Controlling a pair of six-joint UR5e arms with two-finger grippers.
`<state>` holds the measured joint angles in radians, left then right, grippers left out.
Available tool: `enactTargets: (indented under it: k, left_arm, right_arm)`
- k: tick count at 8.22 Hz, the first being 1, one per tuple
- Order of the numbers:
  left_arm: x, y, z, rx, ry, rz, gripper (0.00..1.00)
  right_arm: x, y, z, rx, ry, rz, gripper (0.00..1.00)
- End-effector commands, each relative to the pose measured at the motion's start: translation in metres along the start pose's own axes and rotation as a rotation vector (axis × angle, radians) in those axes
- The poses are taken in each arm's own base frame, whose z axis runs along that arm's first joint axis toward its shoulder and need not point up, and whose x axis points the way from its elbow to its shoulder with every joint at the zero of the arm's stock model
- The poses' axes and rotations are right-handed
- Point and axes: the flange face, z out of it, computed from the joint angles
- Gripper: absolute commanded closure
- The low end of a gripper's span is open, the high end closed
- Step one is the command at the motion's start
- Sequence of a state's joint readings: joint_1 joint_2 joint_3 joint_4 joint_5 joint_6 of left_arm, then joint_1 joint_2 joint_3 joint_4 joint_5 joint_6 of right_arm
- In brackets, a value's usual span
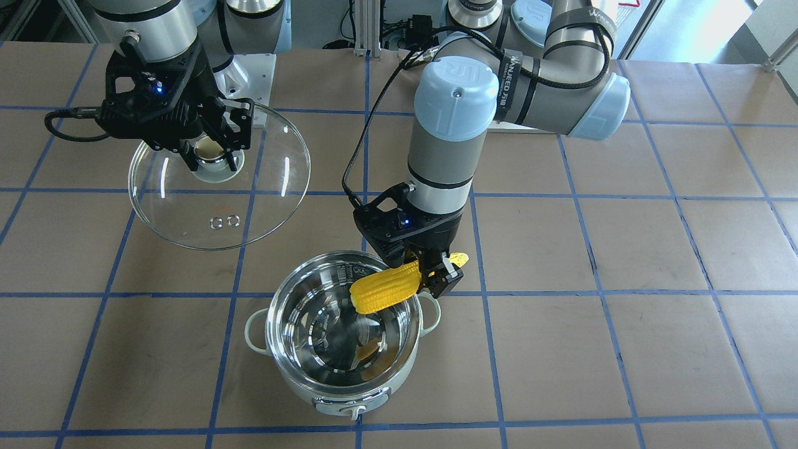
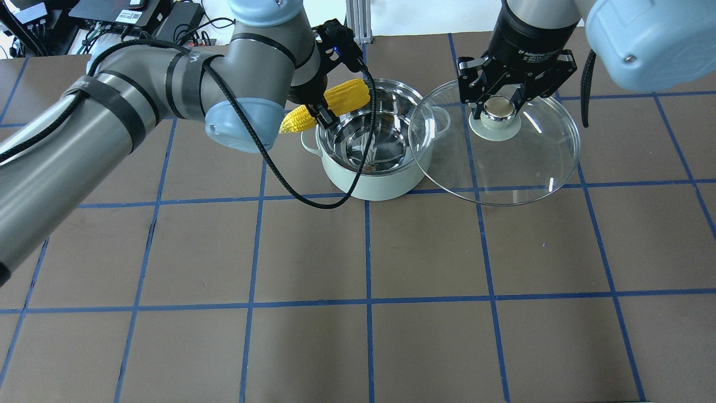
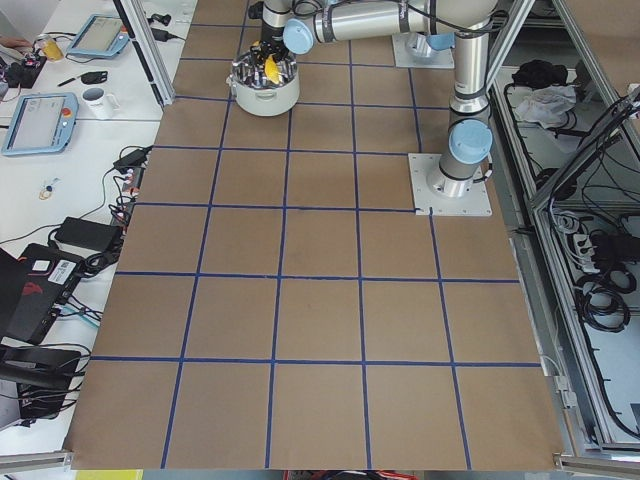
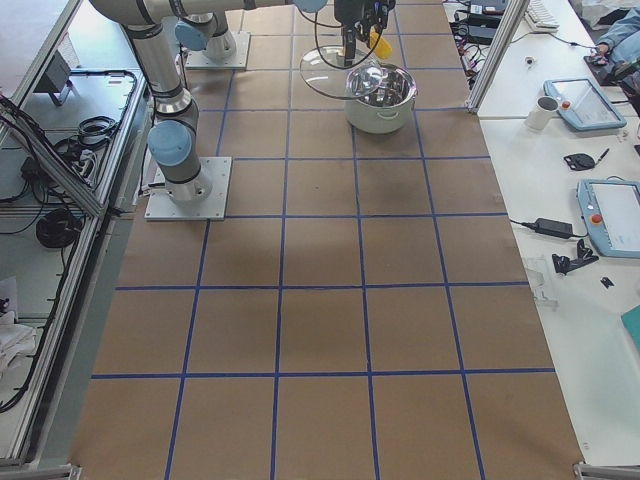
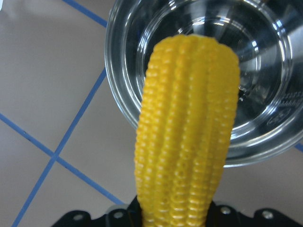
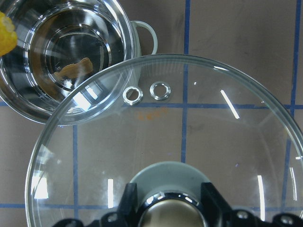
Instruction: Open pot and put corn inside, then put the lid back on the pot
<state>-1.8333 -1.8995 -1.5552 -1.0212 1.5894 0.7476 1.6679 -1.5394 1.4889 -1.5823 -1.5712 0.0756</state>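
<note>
Corn step: your left pincer (image 1: 436, 279) grips the corn (image 1: 385, 290) over the pot (image 1: 349, 381) rim; your right pincer (image 1: 211, 157) clamps the lid (image 1: 249, 209) beside the pot. Next, likely: lower it inside, release.

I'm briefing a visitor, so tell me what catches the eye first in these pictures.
The bright yellow corn stands out most, clamped in the left tool with its blunt end poking over the rim of the open pot. Next comes the big clear glass lid, held off the table by the right tool just beside the pot.
</note>
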Motion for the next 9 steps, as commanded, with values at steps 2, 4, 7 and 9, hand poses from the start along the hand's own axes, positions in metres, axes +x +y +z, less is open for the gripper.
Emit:
enactTargets:
  k: [2, 4, 7, 9]
  left_arm:
    - [0.030, -0.047, 0.047, 0.115, -0.009, 0.081, 1.00]
    - [0.039, -0.058, 0.045, 0.122, -0.017, 0.227, 1.00]
    - [0.040, -0.059, 0.076, 0.093, 0.010, 0.262, 1.00]
    - [0.040, -0.060, 0.079, 0.089, 0.013, 0.272, 1.00]
  right_arm:
    - [0.000, 0.000, -0.001, 0.005, -0.002, -0.001, 0.65]
    - [0.001, -0.001, -0.002, 0.010, -0.003, -0.008, 0.65]
    - [0.002, -0.002, -0.002, 0.010, -0.002, -0.012, 0.65]
    - [0.003, -0.002, -0.002, 0.010, -0.001, -0.012, 0.65]
